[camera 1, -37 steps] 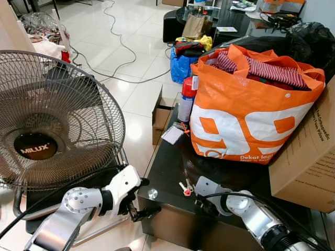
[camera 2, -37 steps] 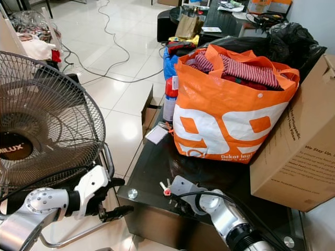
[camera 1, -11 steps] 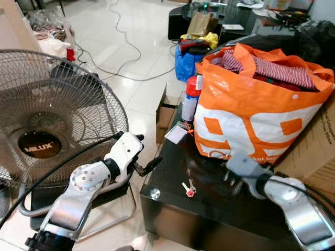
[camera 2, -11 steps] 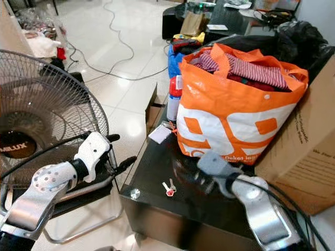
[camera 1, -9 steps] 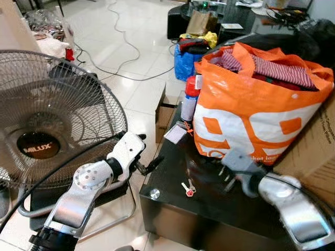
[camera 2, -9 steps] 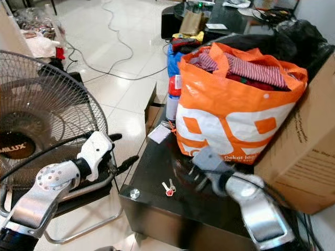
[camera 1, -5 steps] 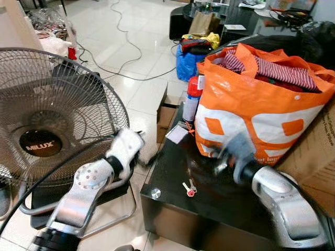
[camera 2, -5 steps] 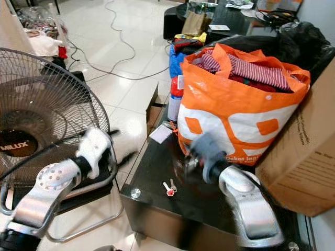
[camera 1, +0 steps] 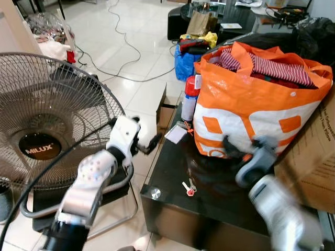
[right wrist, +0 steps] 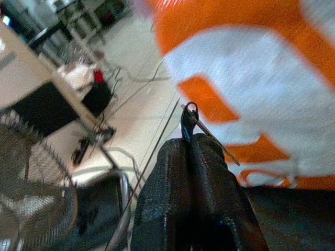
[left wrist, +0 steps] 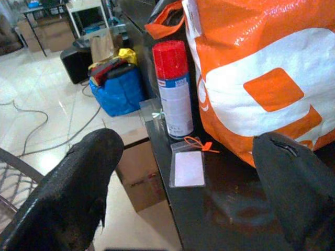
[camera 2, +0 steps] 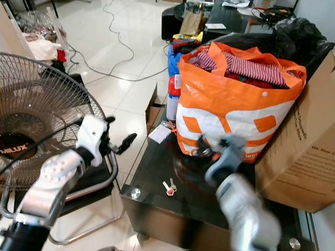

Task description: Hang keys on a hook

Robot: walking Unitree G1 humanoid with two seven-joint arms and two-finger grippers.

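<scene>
Glossy white tiled floor (camera 1: 137,57) with trailing cables, grey wire-caged standing fan (camera 1: 49,120), black glass-topped table (camera 1: 172,172).

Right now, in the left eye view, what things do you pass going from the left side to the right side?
Fan → left gripper → keys → orange bag → cardboard box.

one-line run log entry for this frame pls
keys: flat on black table | right gripper: shut on thin black clip, by orange bag | left gripper: open, beside fan
</scene>
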